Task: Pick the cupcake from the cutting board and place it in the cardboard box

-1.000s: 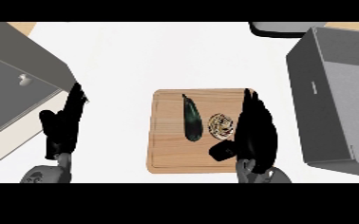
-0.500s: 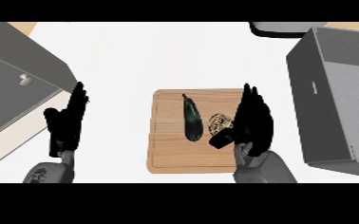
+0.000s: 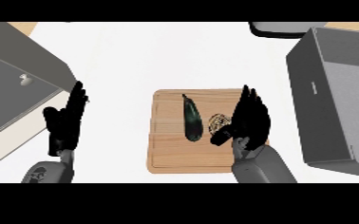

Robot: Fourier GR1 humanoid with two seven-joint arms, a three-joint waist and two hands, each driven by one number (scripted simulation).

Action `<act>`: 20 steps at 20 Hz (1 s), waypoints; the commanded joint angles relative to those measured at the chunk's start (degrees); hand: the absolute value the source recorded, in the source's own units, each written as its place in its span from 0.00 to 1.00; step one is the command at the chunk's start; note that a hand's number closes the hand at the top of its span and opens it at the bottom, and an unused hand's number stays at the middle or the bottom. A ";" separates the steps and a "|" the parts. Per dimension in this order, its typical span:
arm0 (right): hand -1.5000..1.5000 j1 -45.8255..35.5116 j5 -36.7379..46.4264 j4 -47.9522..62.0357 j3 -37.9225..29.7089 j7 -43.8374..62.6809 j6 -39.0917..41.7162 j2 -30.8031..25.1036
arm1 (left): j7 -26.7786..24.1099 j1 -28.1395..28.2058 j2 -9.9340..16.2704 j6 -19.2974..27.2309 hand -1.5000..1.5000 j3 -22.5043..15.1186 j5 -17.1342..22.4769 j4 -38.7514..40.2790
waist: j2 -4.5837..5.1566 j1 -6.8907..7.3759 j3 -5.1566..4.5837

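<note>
Hovering open right hand (image 3: pixel 249 118), fingers straight, at 3 o'clock of small pale swirl-topped cupcake (image 3: pixel 220 122) on wooden cutting board (image 3: pixel 168 156). Judging cupcake light, soft, crushable; taking by sides. Resting left hand (image 3: pixel 67 123) open.

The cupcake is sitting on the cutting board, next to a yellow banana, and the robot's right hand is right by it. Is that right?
Not quite. The head view shows no banana: the long thing beside the cupcake on the cutting board is a dark eggplant. The right hand is indeed right by the cupcake.
</note>
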 commanded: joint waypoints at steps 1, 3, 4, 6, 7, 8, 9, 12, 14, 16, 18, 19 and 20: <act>0.00 -2.20 -1.63 2.23 0.03 13.82 0.75 0.72 | -0.60 0.33 0.29 -0.68 0.50 0.26 -0.20 0.94 | 0.05 -0.04 0.01; 0.00 -4.01 -1.71 3.71 -2.35 13.10 1.08 0.72 | -0.30 -0.79 -0.09 -1.43 0.50 0.53 0.43 1.33 | 0.18 -0.27 0.07; 0.00 -2.29 -1.21 4.68 0.58 13.82 -1.42 0.72 | 0.02 0.02 -0.22 0.29 0.50 0.40 -0.44 -0.62 | 0.05 0.12 0.07; 0.00 -2.93 -1.38 4.86 -0.11 13.82 -1.41 0.72 | -0.61 0.72 -0.18 -0.98 0.50 -0.01 -0.40 0.28 | 0.04 -0.06 0.05; 0.00 -1.59 -1.77 5.75 2.63 13.82 -3.27 0.72 | -1.08 0.37 1.53 -2.46 0.50 1.65 0.62 0.64 | 0.07 0.09 0.05; 0.00 -3.56 -2.30 5.62 0.37 13.82 -0.96 0.72 | 0.96 -0.90 -0.82 0.42 0.50 -0.01 -0.89 -0.26 | 0.03 -0.15 0.07; 0.00 -3.08 -2.47 7.03 0.26 13.82 -2.28 0.72 | 0.01 0.96 0.40 -0.51 0.50 0.59 -0.56 -1.33 | 0.03 0.24 0.08; 0.00 -3.92 -3.31 9.25 0.44 13.82 -3.08 0.72 | -0.59 0.58 -0.17 -1.35 0.50 0.45 -0.41 -0.18 | 0.12 0.10 0.07; 0.00 -4.66 -4.22 10.44 1.39 13.82 -5.54 0.72 | -2.18 0.24 -0.40 -2.12 0.50 1.61 0.48 2.00 | 0.19 0.18 0.04; 0.00 -4.11 -3.24 11.67 -1.73 10.39 -4.69 0.72 | 2.14 -0.65 -2.25 1.70 0.50 -0.40 -1.78 -1.56 | 0.10 -0.21 0.12; 0.00 -4.61 -3.92 9.38 0.68 13.79 -4.49 0.72 | 0.46 1.74 -0.97 -0.33 0.50 0.61 -0.73 -1.75 | -0.05 0.02 0.09; 0.00 -5.26 -4.89 11.49 2.09 13.80 -7.11 0.72 | -0.84 2.10 -2.14 -0.61 0.50 -1.06 -1.69 -0.99 | 0.05 0.30 0.08; 0.00 -2.81 -3.73 11.16 3.69 13.72 -9.30 0.72 | 0.19 0.96 0.36 -2.10 0.50 1.45 -0.22 -0.38 | 0.07 0.03 0.10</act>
